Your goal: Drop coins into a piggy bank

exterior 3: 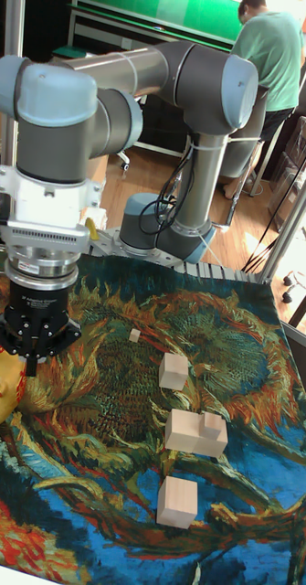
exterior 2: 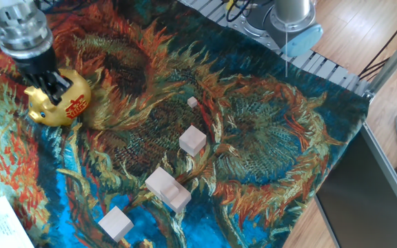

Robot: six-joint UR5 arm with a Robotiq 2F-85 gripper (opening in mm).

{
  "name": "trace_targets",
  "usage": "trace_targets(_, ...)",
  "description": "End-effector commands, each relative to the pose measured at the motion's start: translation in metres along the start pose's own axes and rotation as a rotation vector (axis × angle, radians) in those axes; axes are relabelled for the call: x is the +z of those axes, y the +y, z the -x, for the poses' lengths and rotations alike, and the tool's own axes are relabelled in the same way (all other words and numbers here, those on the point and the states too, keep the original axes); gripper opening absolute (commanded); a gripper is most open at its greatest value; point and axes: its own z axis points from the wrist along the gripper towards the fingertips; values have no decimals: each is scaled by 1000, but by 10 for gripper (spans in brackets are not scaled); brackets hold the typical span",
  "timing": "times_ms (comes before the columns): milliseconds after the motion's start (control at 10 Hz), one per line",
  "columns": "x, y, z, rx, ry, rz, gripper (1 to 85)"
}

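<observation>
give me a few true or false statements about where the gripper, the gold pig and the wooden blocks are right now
1. The gripper is above and just beside the piggy bank. True.
2. The piggy bank lies on its side in the middle of the cloth. False: it stands upright near the cloth's far left edge.
3. Several pale wooden blocks sit on the cloth, apart from the piggy bank. True.
4. The gripper is holding one of the wooden blocks. False: none is in it; one small block rests on a larger one, the others on the cloth.
5. The smallest block is the one nearest the bottom edge of the fixed view. False: there sits a larger block.
</observation>
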Motion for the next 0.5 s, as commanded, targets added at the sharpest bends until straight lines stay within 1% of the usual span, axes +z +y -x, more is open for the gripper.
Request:
trace_targets(0,-4,1,-1,-65,20,-37,13)
trace_targets(100,-4,-4,5,-96,-3,-57,13)
trace_targets(200,-4,4,12,-92,-31,-31,17)
trace_targets(300,1,31,12,-47,-49,-18,27)
trace_targets(400,7,68,5,5,-37,-23,13)
